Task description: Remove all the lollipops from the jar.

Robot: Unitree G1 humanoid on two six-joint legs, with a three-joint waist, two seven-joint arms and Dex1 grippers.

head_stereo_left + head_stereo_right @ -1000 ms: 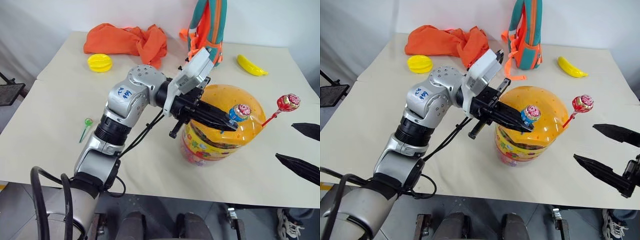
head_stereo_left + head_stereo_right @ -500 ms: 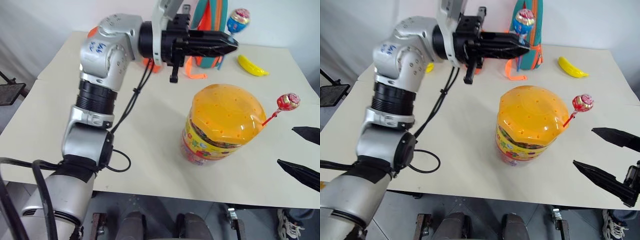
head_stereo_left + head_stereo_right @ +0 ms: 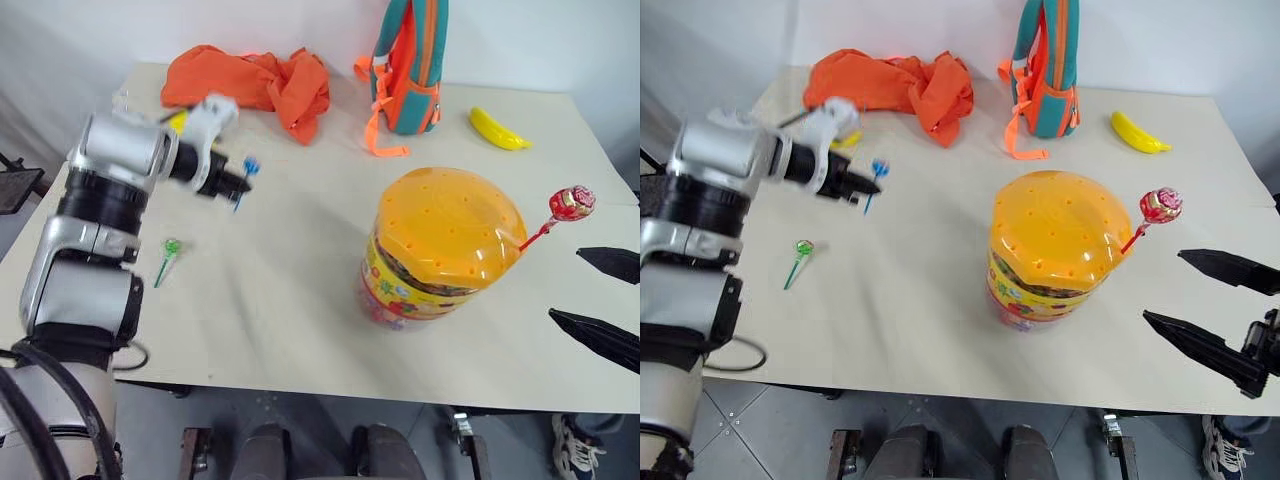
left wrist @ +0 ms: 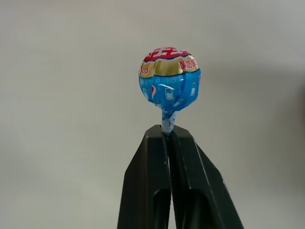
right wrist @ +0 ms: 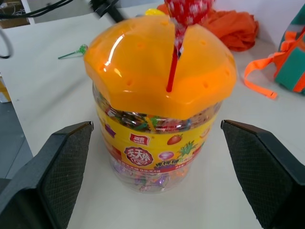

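The jar (image 3: 430, 275), a clear tub with a yellow label and a holed orange lid (image 5: 157, 57), stands right of the table's middle. A red-stick lollipop (image 3: 571, 203) pokes out of the lid's right edge. My left gripper (image 3: 236, 184) hangs over the table's left part, shut on the stick of a blue-wrapped lollipop (image 4: 169, 78). Another lollipop on a green stick (image 3: 166, 257) lies flat on the table below that arm. My right gripper (image 3: 1162, 286) stands open to the right of the jar, level with it and touching nothing.
An orange cloth (image 3: 255, 78) lies at the back left, with a yellow star-shaped fruit (image 3: 847, 140) partly behind my left arm. A teal-and-orange backpack (image 3: 410, 60) stands at the back, and a banana (image 3: 500, 129) lies to its right. The table's front edge (image 3: 330, 392) runs close to me.
My left gripper lifted the blue lollipop out of the jar lid, raised it high by the backpack, then swung down and left over the table. The right gripper has kept still.
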